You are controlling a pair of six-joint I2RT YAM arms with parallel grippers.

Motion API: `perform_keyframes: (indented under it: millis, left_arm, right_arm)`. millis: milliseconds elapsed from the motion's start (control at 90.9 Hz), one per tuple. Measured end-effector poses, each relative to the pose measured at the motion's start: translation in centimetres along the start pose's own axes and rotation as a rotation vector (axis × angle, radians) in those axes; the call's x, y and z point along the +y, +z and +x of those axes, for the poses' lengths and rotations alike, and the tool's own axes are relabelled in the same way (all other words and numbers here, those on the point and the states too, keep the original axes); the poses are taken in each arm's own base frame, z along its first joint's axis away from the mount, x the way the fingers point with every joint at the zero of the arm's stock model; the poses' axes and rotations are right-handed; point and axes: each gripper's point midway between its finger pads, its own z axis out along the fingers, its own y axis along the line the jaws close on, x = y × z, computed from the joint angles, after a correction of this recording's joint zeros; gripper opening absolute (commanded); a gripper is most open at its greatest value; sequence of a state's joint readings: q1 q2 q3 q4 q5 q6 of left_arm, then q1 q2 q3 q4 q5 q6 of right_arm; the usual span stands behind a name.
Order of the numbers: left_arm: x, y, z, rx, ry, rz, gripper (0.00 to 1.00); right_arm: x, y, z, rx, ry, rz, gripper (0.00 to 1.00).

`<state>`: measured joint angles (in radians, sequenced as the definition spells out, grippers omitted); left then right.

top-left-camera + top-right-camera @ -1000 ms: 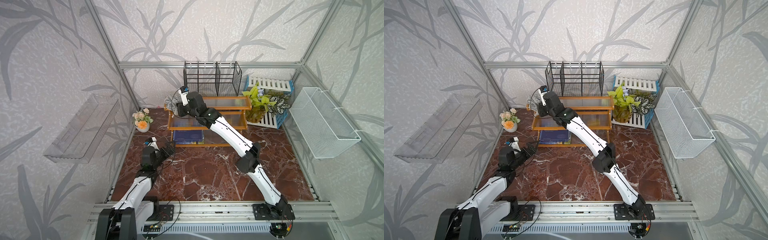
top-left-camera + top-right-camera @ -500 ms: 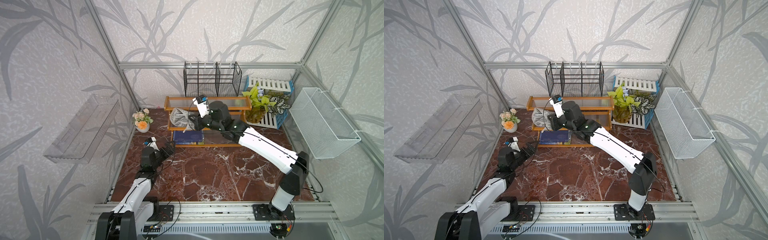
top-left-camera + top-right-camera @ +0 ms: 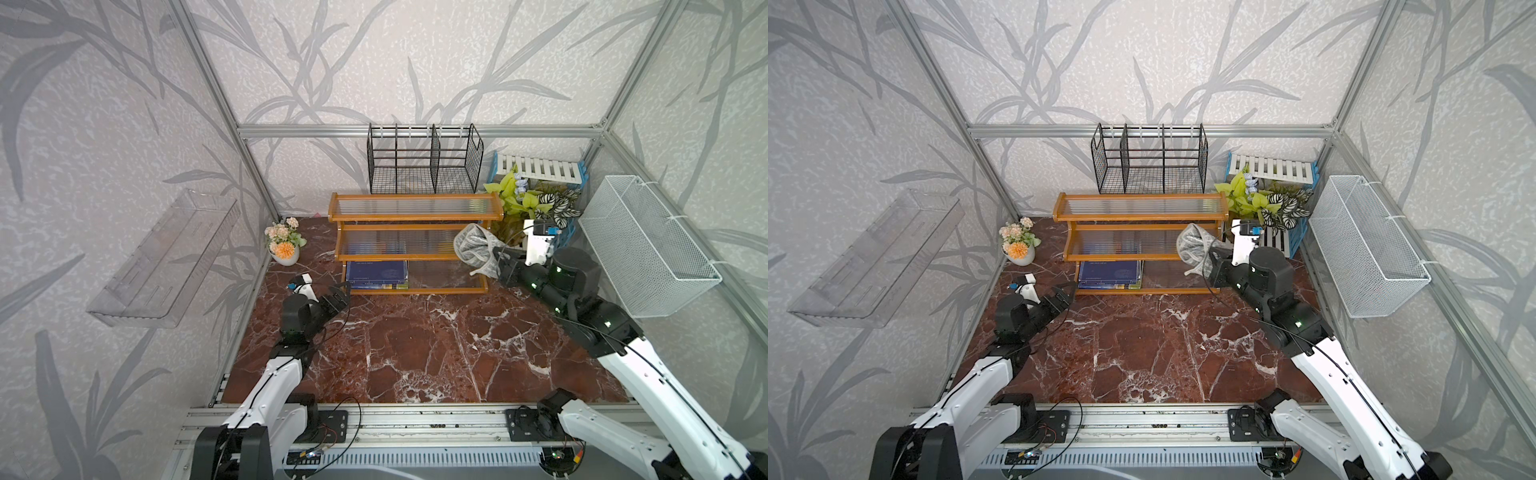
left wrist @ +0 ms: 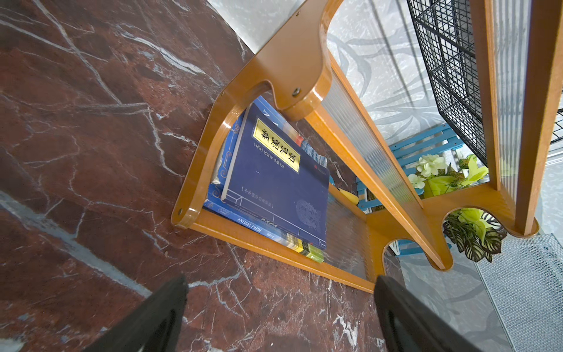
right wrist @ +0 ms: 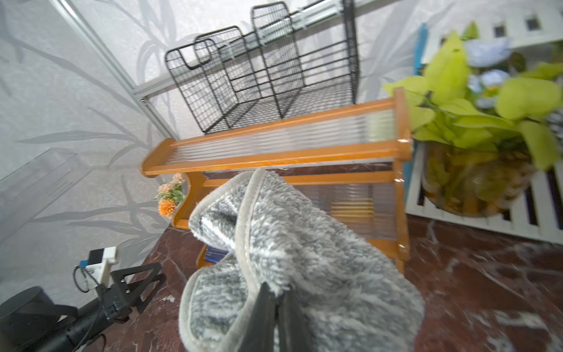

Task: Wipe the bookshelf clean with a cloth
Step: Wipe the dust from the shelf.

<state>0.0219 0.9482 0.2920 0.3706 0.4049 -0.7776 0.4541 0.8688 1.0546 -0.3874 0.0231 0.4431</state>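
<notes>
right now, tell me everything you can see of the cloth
The cloth is a fluffy grey rag flecked with white stripes and edged with a pale stitched hem. It is bunched and folded over itself, held off the floor and pinched in one fold by the shut right pincer. In both top views it sits at the right end of the middle tier of the bookshelf. Whether it touches the shelf cannot be told.

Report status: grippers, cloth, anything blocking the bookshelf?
Right gripper shut on the cloth, at right end of the bookshelf; contact unclear. Left gripper open, empty, low by its left end. Books on bottom tier.
</notes>
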Motion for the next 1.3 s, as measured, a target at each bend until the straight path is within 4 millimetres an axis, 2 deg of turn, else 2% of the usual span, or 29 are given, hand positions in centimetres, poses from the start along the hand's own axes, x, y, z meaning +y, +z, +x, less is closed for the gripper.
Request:
perform_keyframes:
  millis: [165,341,462,594,803,935,1122,1297]
  left_arm:
    - [0.2,0.1,0.2,0.009,0.002,-0.008,1.0]
    - [0.6,0.1,0.6,0.024,0.008,-0.022,1.0]
    - [0.6,0.1,0.6,0.025,0.008,-0.023,1.0]
    - [1.0,0.4,0.9,0.04,0.001,-0.033,1.0]
    - [1.5,0.7,1.3,0.055,-0.006,-0.046,1.0]
    - [1.5,0.7,1.3,0.055,-0.006,-0.047,1.0]
    - [1.8,1.1,1.3,0.057,-0.008,-0.051,1.0]
    - [2.1,1.4,1.5,0.062,-0.011,-0.058,1.0]
  right_arm:
    - [-5.5,-0.4,3.4,0.069,0.089,0.154,0.0]
    - [-12.4,0.4,8.1,0.155,0.232,0.326,0.0]
    - [-16.2,1.2,10.8,0.205,0.33,0.408,0.0]
    - [-18.4,3.3,13.4,0.275,0.382,0.438,0.0]
    - [-21.2,7.2,15.9,0.355,0.444,0.448,0.0]
    - [-23.2,9.5,16.9,0.386,0.496,0.446,0.0]
    - [-24.6,13.7,16.9,0.404,0.53,0.391,0.0]
    - [-25.6,16.5,19.5,0.456,0.586,0.353,0.0]
